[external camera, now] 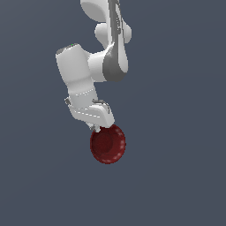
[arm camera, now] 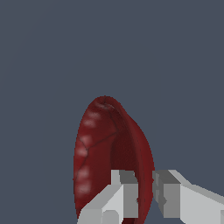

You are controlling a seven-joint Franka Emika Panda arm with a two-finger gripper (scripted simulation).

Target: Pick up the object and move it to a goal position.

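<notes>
At the exterior view's left stands the white, thick-jointed robot arm (external camera: 81,75), reaching down from the top of the scene, its wrist bent toward the exterior view's right. Below the wrist sits the white two-fingered tool (external camera: 97,128), and hanging from it is the small round dark red bowl with a smooth, round rim (external camera: 108,144). The bowl is tipped on edge, its hollow facing outward, with plain dark grey-blue all around it. In the wrist view the tool (arm camera: 144,192) is nearly closed, one grey finger (arm camera: 120,192) inside the bowl (arm camera: 100,148) and the other against its outer wall, pinching the rim between them. Pale highlights mark the inner wall near the rim.
</notes>
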